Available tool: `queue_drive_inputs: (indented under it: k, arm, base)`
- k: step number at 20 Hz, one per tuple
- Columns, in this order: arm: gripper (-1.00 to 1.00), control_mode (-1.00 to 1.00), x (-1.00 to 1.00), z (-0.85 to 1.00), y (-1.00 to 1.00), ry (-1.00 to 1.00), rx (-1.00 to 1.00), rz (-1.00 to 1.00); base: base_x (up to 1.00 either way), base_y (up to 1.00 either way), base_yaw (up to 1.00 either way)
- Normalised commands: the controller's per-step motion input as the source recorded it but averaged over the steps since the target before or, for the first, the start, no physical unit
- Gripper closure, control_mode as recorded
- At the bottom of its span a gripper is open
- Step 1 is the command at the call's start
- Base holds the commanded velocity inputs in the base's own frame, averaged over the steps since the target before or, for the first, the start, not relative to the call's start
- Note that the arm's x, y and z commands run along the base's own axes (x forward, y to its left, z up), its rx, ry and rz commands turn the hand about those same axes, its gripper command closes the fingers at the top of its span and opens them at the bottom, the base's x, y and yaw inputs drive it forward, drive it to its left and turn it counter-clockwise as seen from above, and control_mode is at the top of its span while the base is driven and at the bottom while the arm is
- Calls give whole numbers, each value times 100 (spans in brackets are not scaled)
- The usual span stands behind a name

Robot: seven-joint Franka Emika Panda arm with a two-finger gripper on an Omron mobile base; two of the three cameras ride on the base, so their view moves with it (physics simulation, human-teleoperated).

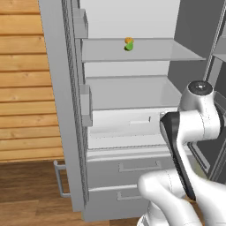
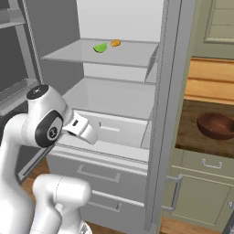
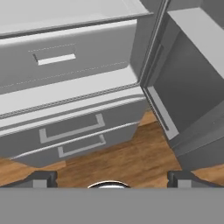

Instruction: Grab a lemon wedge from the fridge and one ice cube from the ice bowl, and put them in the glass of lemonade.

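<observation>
In front of the open fridge (image 1: 132,95) stands the robot, with both doors swung wide and the grey shelves inside well visible. On the upper shelf (image 2: 91,55) lie two small pieces close together, a green one (image 2: 100,47) and an orange one (image 2: 115,43); which of them is the lemon wedge I cannot tell. The right base view shows also the ice bowl (image 2: 216,125), reddish-brown, sitting on a dark counter (image 2: 192,132) beyond the right fridge door. In the hand view the gripper (image 3: 111,178) looks down at the two lower drawers (image 3: 74,135) and the wooden floor (image 3: 131,162), and its two dark fingertips (image 3: 41,179) stand far apart, with nothing between them. The hand is low, at the height of the crisper box, so the small pieces on the upper shelf lie well above it and deeper inside.
</observation>
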Motion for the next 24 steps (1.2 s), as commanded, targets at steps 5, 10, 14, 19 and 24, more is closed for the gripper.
queue_drive_inputs:
  k: [5, 10, 14, 19, 24]
  arm:
    - [-100, -100, 5, 0, 1, 5, 0, 4]
    - [-100, 100, 0, 0, 0, 0, 0, 0]
    - [-100, 100, 0, 0, 0, 0, 0, 0]
    - [-100, 100, 0, 0, 0, 0, 0, 0]
    - [-100, 100, 0, 0, 0, 0, 0, 0]
  base:
    - [0, 0, 0]
    - [11, 49, 0]
    - [16, 31, 0]
    - [69, 5, -5]
    - [62, 24, -9]
